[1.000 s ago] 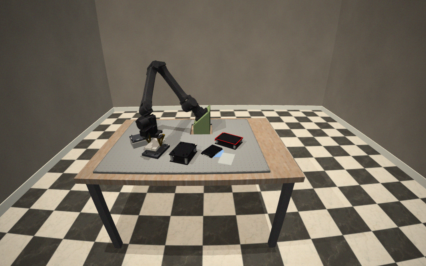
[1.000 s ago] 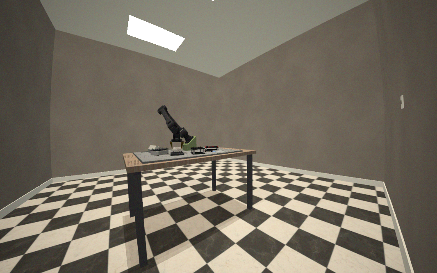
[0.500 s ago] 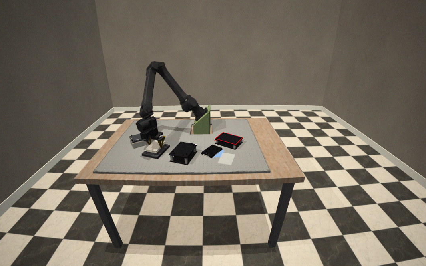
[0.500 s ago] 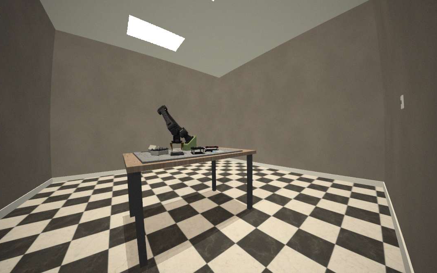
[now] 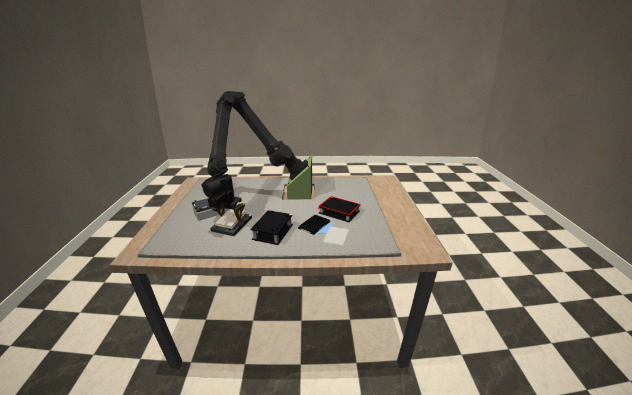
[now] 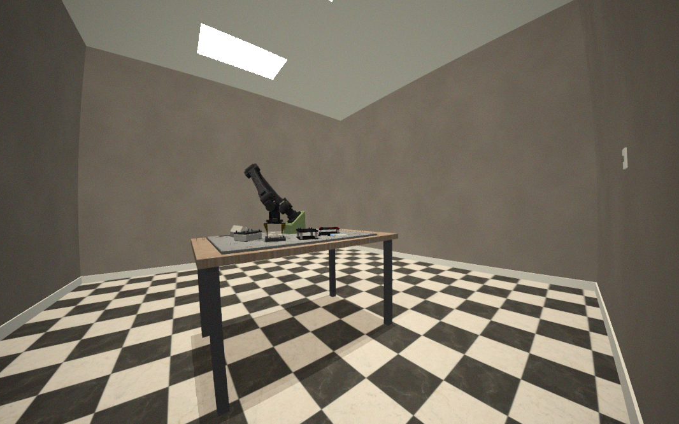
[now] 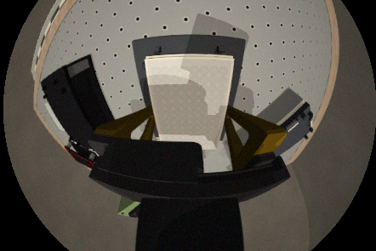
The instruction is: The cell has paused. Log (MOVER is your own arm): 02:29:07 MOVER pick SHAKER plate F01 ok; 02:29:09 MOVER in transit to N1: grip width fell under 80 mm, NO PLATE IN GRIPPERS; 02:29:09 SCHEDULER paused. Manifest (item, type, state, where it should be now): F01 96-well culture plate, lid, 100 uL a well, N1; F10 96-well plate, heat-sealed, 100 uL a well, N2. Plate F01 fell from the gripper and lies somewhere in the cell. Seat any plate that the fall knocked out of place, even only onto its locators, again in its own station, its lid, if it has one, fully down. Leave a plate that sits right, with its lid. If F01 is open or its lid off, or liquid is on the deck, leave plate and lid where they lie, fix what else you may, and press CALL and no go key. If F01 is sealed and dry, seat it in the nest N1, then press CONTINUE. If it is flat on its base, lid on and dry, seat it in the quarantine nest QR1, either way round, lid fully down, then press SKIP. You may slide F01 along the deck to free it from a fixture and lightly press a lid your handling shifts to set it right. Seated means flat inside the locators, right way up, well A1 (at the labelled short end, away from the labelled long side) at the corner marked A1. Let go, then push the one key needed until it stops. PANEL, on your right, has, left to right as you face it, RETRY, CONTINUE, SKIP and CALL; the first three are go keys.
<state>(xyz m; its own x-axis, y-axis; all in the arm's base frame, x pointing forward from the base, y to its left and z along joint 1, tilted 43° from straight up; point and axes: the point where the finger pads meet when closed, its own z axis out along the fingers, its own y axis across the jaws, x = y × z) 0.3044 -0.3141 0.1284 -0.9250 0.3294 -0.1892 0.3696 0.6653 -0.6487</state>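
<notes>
Gripping a pale sealed plate (image 5: 226,220) by its long sides, the jaws are shut on it and stand fairly wide apart because of the plate's width. The plate is directly over a low black nest (image 5: 239,228) and looks down on it or just above it; the wrist view shows the nest's dark edge beyond the plate's far end, but whether the plate is fully flat inside the locators cannot be told. The plate top (image 7: 189,98) looks smooth and cream-coloured, with arm shadow across it.

Behind the jaws, on the far side of the arm's wrist, sits a grey fixture with a small panel face (image 5: 200,204), partly hidden by the arm (image 5: 220,142). To the camera-right of the jaws in the top view stands a taller black block station (image 5: 271,226) on short legs. Further that way lies a black well plate (image 5: 313,223), apparently open, on the grey deck mat (image 5: 357,240), touching a light-blue patch (image 5: 324,228), with a clear flat lid (image 5: 336,235) lying apart just beyond it. A red-rimmed black nest (image 5: 339,207) stands behind those. A green wedge panel (image 5: 301,184) rises near the arm's base. All sit on the wooden desk (image 5: 421,245).
</notes>
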